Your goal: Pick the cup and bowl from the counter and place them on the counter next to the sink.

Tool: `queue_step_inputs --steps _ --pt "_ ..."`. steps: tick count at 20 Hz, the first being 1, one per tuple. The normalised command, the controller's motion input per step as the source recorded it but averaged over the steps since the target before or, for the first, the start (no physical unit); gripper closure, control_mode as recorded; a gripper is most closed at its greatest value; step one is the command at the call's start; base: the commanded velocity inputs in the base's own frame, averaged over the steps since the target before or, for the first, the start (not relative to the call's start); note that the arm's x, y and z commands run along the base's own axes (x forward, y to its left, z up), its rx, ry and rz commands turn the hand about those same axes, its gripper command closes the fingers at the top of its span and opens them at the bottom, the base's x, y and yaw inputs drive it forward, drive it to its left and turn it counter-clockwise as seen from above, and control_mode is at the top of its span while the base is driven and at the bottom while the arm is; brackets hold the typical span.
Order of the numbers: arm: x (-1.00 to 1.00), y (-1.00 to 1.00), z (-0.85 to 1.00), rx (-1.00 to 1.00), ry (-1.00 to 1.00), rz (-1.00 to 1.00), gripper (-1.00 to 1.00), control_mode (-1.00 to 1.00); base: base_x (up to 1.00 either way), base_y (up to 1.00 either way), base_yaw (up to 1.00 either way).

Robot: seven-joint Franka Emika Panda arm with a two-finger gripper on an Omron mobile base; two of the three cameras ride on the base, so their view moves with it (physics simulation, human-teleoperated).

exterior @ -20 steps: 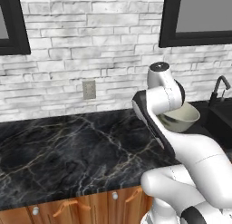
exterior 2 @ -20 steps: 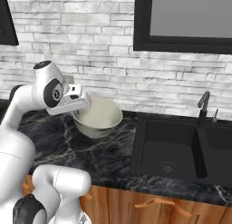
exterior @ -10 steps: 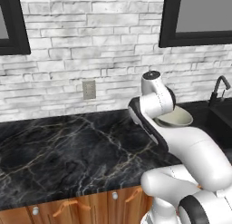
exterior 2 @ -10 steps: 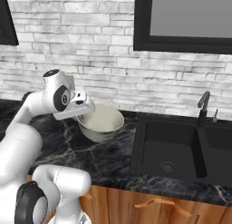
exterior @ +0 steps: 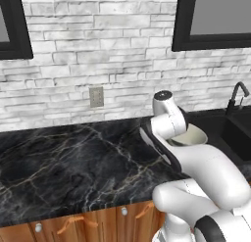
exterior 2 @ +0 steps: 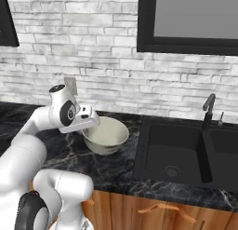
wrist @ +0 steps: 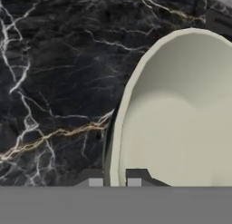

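Note:
The pale cream bowl (exterior 2: 106, 135) is low over the black marble counter (exterior 2: 116, 171), just left of the sink (exterior 2: 186, 154); I cannot tell whether its base touches the top. My gripper (exterior 2: 87, 123) is shut on the bowl's left rim. In the hand view one fingertip is outside and one inside the thin rim, with the gripper (wrist: 114, 178) pinching it and the bowl (wrist: 181, 119) spread over the counter (wrist: 54, 82). In the left base view the bowl (exterior: 190, 136) peeks out behind my arm. The cup is out of view.
A dark faucet (exterior 2: 208, 108) rises behind the black sink basin. The sink's edge (exterior: 240, 133) lies at the right of the left base view. A wall outlet (exterior: 96, 96) sits on the white brick wall. Brown cabinet fronts (exterior 2: 153, 208) run below the counter.
The arm has lowered the bowl toward the counter and carried it slightly closer to the sink. The grip on the rim is unchanged.

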Motion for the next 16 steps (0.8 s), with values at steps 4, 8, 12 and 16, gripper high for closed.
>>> queue_step_inputs --steps 4,8,12,16 --pt "0.03 -0.35 -0.43 0.0 0.02 0.0 1.0 -1.0 0.0 0.0 0.0" --pt "0.0 -0.37 -0.35 0.0 0.0 0.0 1.0 -1.0 0.0 0.0 0.0" --pt "0.05 -0.19 -0.26 0.0 0.0 0.0 1.0 -1.0 0.0 0.0 0.0" --pt "0.05 -0.14 -0.28 -0.01 0.0 0.0 1.0 -1.0 0.0 0.0 0.0"
